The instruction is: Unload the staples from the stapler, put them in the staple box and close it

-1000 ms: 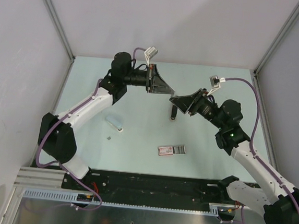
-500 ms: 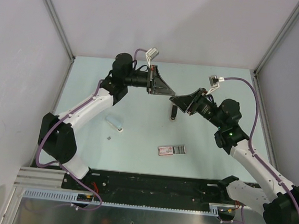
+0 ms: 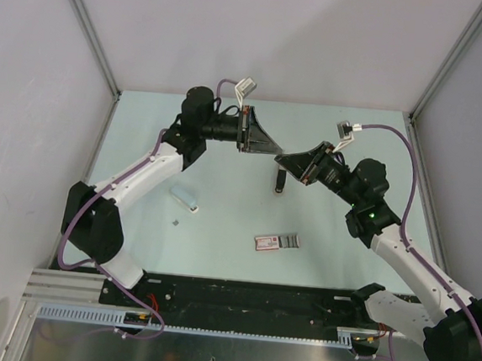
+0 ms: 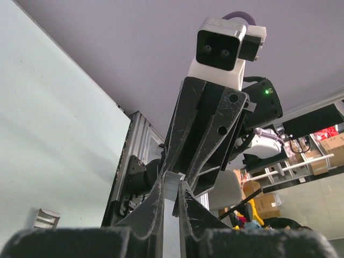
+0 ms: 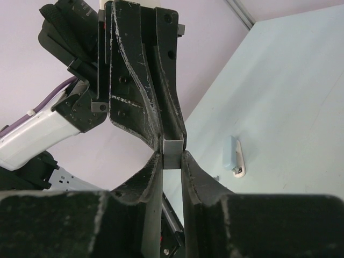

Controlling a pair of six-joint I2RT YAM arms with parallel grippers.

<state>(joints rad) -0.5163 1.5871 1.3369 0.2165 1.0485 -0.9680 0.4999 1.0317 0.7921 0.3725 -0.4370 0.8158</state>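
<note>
A short silvery strip of staples point(image 4: 173, 185) is held in the air between both grippers' fingertips; it also shows in the right wrist view point(image 5: 172, 152). My left gripper point(image 3: 273, 150) is shut on one end of it. My right gripper point(image 3: 282, 158) is shut on the other end, facing the left one tip to tip. In the wrist views, the left gripper point(image 4: 172, 189) and the right gripper point(image 5: 172, 158) each pinch the strip. The slim black stapler point(image 3: 280, 181) lies on the table just below the meeting point, apart from both grippers.
A small pale blue and white object point(image 3: 185, 197) lies left of centre, also in the right wrist view point(image 5: 234, 156). A tiny grey bit point(image 3: 176, 222) lies near it. A flat pink-and-grey packet point(image 3: 276, 242) lies at the near middle. Walls enclose the table point(image 3: 224, 179).
</note>
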